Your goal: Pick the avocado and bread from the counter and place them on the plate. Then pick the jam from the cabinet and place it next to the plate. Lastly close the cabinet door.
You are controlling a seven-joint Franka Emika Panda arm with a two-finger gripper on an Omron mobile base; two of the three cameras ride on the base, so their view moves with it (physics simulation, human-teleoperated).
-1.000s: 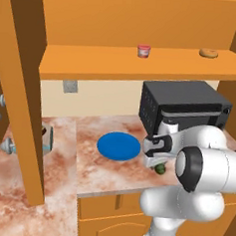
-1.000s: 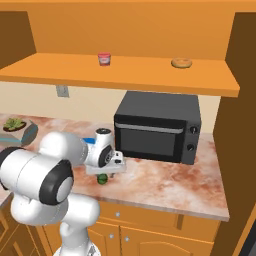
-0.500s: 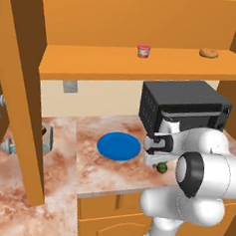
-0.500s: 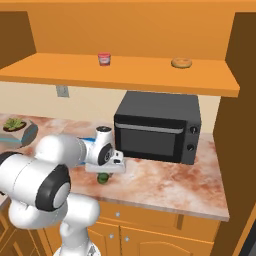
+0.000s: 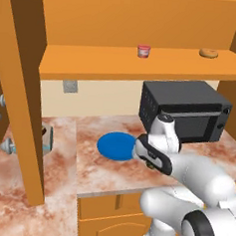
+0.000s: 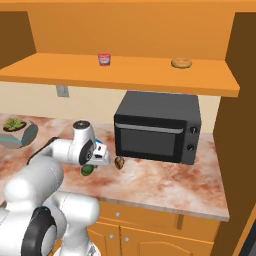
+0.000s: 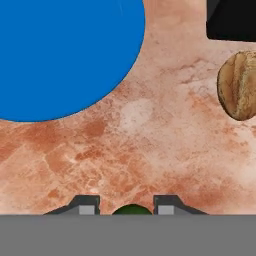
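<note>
- Two dark fingertips [image 7: 88, 205] pinch the avocado [image 7: 131, 209] between them in the hand view, the jaws drawn in against its green flanks; from the right base view the fruit [image 6: 88, 170] hangs above the tabletop [image 6: 165, 186] under the gripper [image 6: 95, 162].
- One step is in hand, by the look of it: the first pick, with the avocado gripped and already lifted off the marbled stone.
- Just beside the gripper, at about 2 o'clock in the hand view, lies the bread [image 7: 240, 86], a speckled brown round in front of the black microwave [image 6: 159, 127].
- Filling the 10-to-12 o'clock corner of the hand view is the blue plate [image 7: 60, 55], near the avocado but apart from it, with nothing on it where it shows; in the left base view the plate [image 5: 114, 144] lies at 9 o'clock of the gripper [image 5: 150, 154].
- Next move, as a judgement: carry on toward the plate, lower and release on its flat centre, keeping the bread undisturbed.
- Well above, the jam [image 5: 143, 51] waits on the cabinet shelf [image 5: 94, 63], a doughnut-shaped roll [image 5: 209, 53] at its 3 o'clock.
</note>
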